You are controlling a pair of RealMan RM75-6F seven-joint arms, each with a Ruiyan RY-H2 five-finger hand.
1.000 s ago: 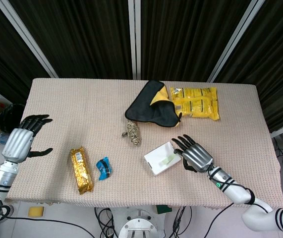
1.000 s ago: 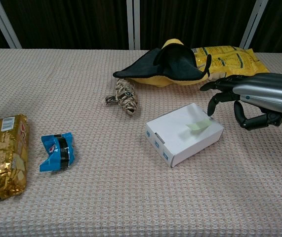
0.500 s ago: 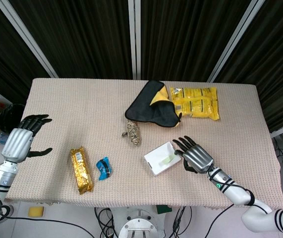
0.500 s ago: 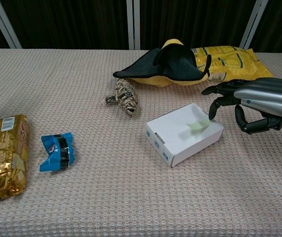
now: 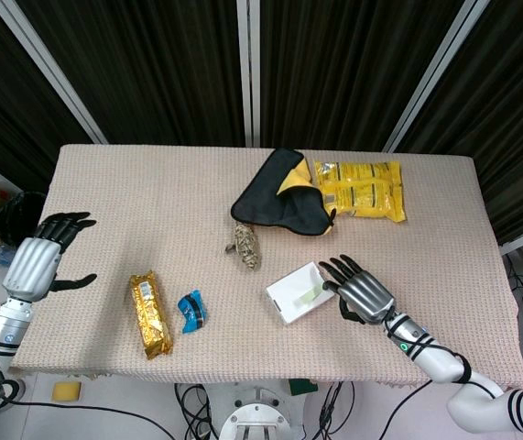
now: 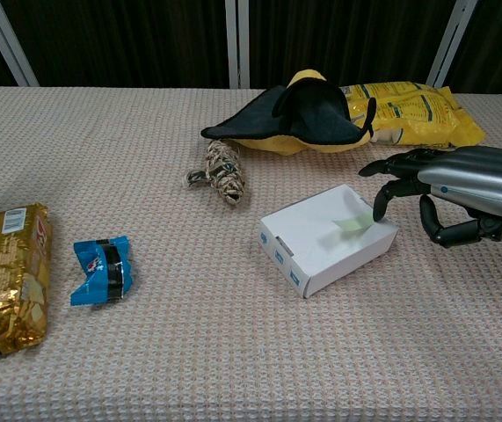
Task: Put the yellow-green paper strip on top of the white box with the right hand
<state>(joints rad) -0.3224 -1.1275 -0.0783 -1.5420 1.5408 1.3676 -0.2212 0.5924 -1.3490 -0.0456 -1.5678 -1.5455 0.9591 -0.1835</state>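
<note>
The white box (image 5: 295,293) (image 6: 324,239) lies on the table right of centre. The yellow-green paper strip (image 5: 309,295) (image 6: 352,224) rests on its top, near the right edge. My right hand (image 5: 362,291) (image 6: 458,186) hovers just right of the box, fingers spread and holding nothing; one fingertip (image 6: 379,212) is close beside the strip's end. My left hand (image 5: 41,258) is open at the table's far left edge, away from everything, and appears in the head view only.
A gold snack bar (image 5: 149,313) (image 6: 6,280) and a blue wrapper (image 5: 191,309) (image 6: 103,269) lie at the left. A rope knot toy (image 5: 245,244) (image 6: 223,172), a black-and-yellow cloth (image 5: 283,194) (image 6: 299,114) and a yellow chip bag (image 5: 361,189) (image 6: 413,112) sit behind the box.
My right hand has barely moved and is still beside the box. The strip stays on the box. The left hand has not moved.
</note>
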